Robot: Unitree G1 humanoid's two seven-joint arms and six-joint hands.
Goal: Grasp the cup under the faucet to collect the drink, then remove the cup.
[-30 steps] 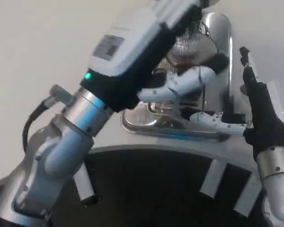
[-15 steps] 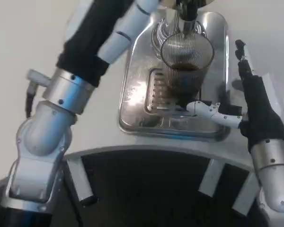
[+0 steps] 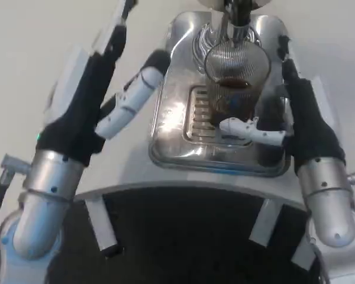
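Withdrawn leftward, the left hand [image 3: 100, 94] spreads empty; the right hand [image 3: 290, 115] now nears the one cup [image 3: 235, 83].

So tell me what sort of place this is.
Probably a drink-dispensing station set up on a white table: a ribbed clear cup holding dark liquid stands on a steel drip tray with a slotted grate, beneath a dark spout.

A plain white surface [image 3: 23, 53] fills the scene, evenly lit with soft shadows. Its near edge curves around a dark cut-out [image 3: 189, 236]. Bright glare marks light from above.
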